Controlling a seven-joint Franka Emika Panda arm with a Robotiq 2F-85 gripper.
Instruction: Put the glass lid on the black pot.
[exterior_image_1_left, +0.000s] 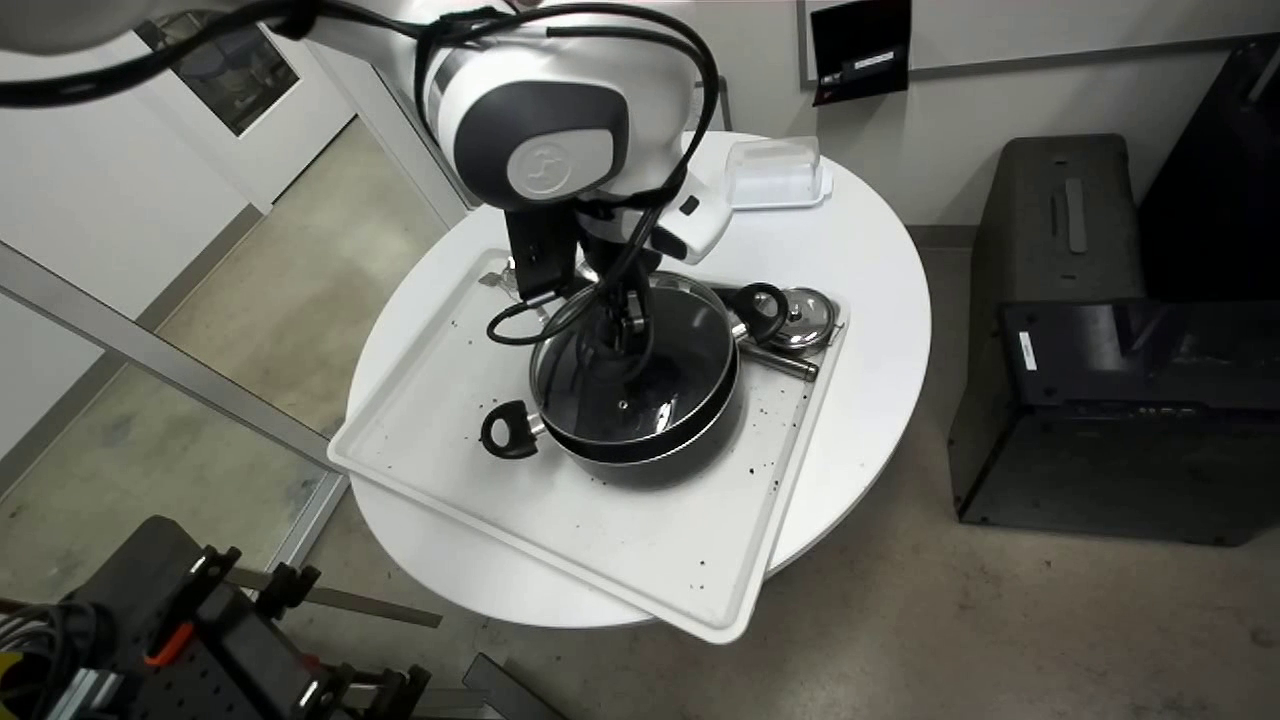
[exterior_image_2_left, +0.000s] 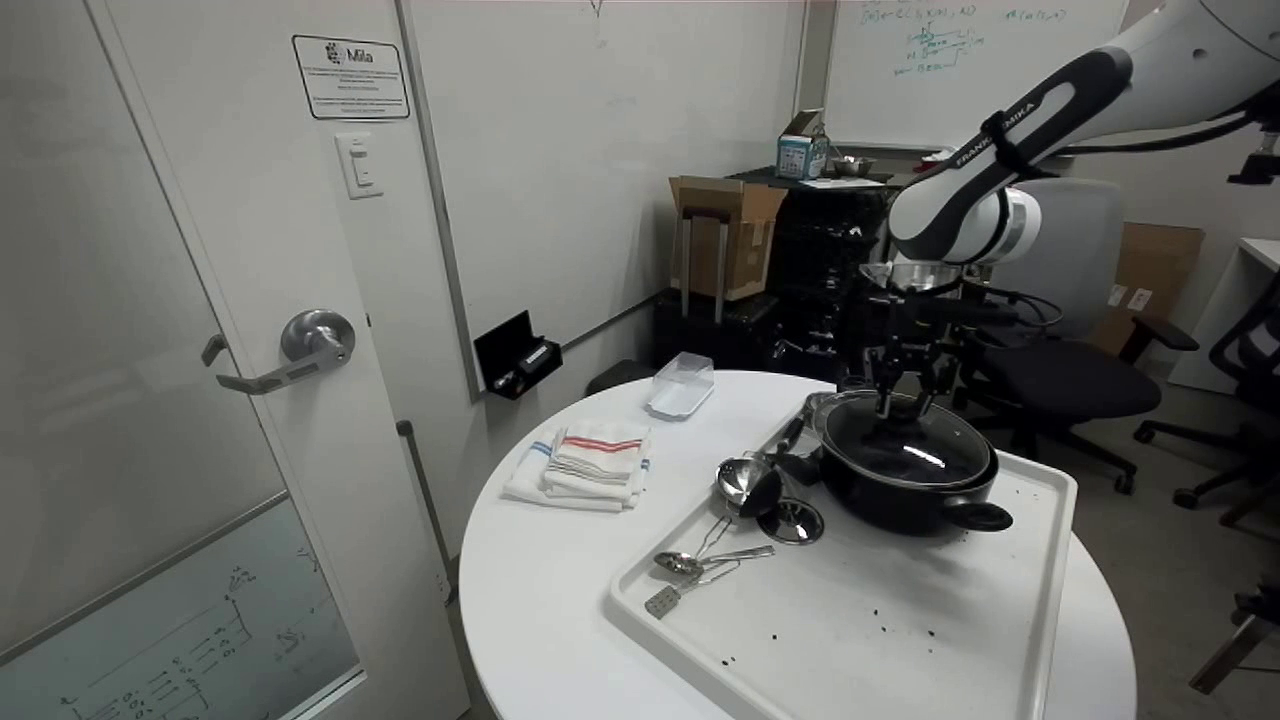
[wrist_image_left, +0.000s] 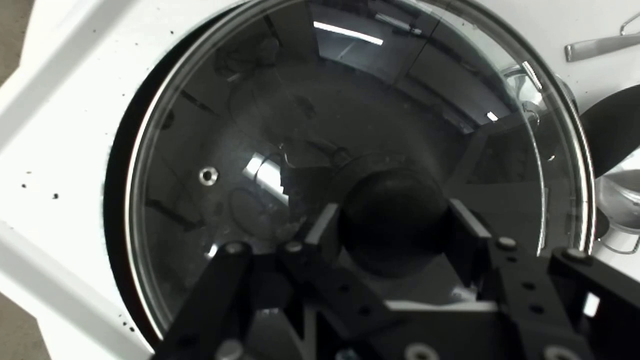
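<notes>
The glass lid, transparent with a metal rim, lies over the pot in both exterior views (exterior_image_1_left: 670, 395) (exterior_image_2_left: 955, 450) and fills much of the wrist view (wrist_image_left: 240, 120). The black pot (exterior_image_1_left: 690, 455) sits below it on the tray; its front wall and handle show in an exterior view (exterior_image_2_left: 890, 505). The lid is off-centre: a dark strip of the pot (wrist_image_left: 116, 210) shows past its left rim in the wrist view. My gripper (wrist_image_left: 395, 220) has its fingers against both sides of the lid's black knob; it also shows in both exterior views (exterior_image_1_left: 625, 335) (exterior_image_2_left: 905, 408). Whether the lid touches the pot rim is unclear.
The white tray (exterior_image_2_left: 1060, 560) lies on a round white table (exterior_image_2_left: 540, 610). A small silvery lid (exterior_image_1_left: 805, 315), a spoon (exterior_image_2_left: 680, 563) and a small spatula (exterior_image_2_left: 662, 601) lie beside the pot. Folded towels (exterior_image_2_left: 595, 465) and a clear plastic box (exterior_image_2_left: 682, 385) stand on the table.
</notes>
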